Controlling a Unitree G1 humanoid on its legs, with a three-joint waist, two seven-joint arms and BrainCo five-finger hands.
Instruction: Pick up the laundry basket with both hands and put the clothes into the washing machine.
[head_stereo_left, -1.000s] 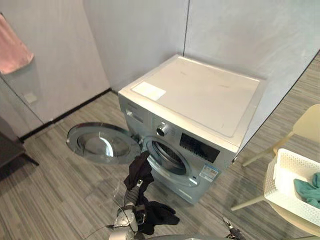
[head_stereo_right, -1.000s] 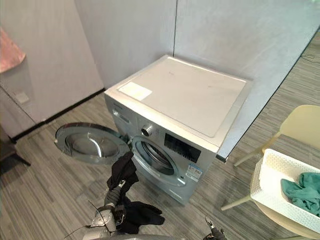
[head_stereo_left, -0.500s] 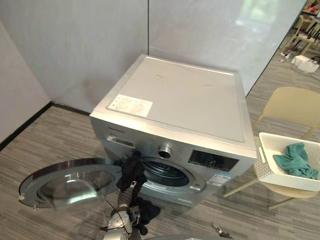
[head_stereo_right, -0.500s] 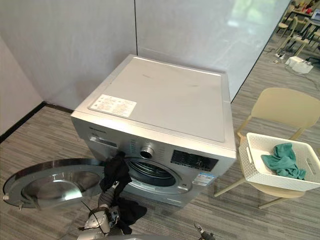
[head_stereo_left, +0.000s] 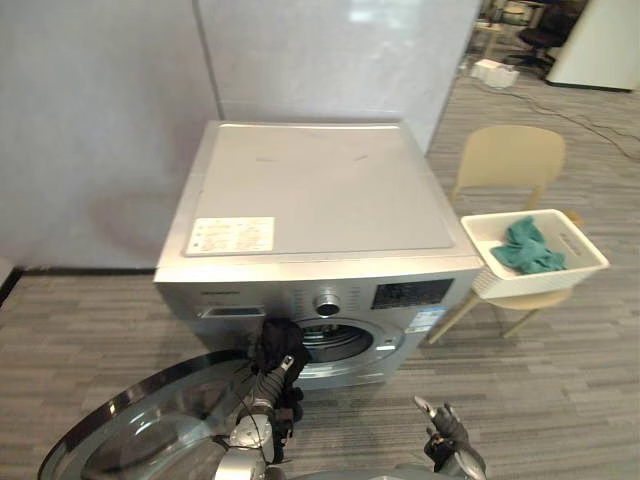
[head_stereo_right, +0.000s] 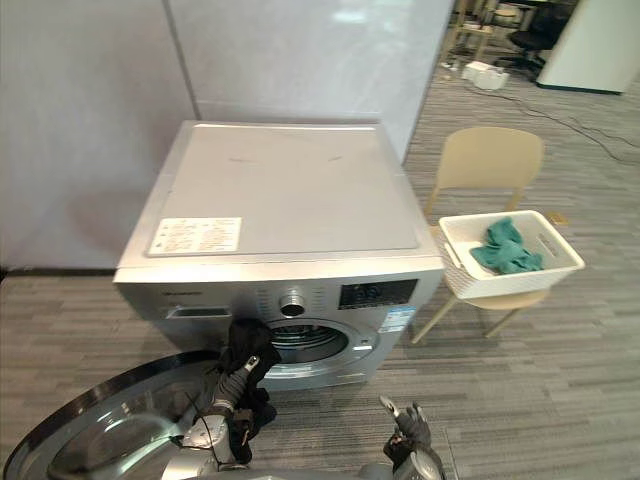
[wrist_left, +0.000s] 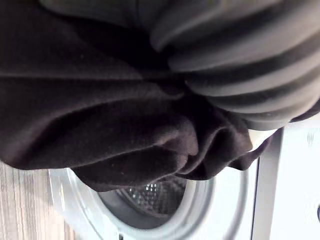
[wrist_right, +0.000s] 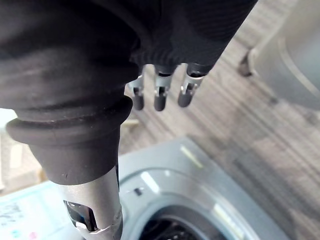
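1. Washer: stands against the far wall, front toward the robot. A white label lies on the near left corner of its top. A round knob sits in the middle of the control strip.

2. Door: swung fully open to the near left, glass upright. The drum opening is uncovered.

3. Left hand: raised in front of the washer at the left rim of the drum opening. A black cloth is bunched over the top of this hand and touches the washer front at the left edge of the opening. In the left wrist view the cloth lies in thick folds, with the drum rim and the perforated drum showing just past it. The hand is buried in the cloth and grips it.

4. Right hand: low at the near right, over the floor, well apart from the washer and the cloth. In the right wrist view its fingers are straight, spread apart and holding nothing.

5. Basket: white, perforated walls, resting on the seat of a beige chair just right of the washer. A teal cloth lies crumpled inside it. The basket is well apart from both hands.
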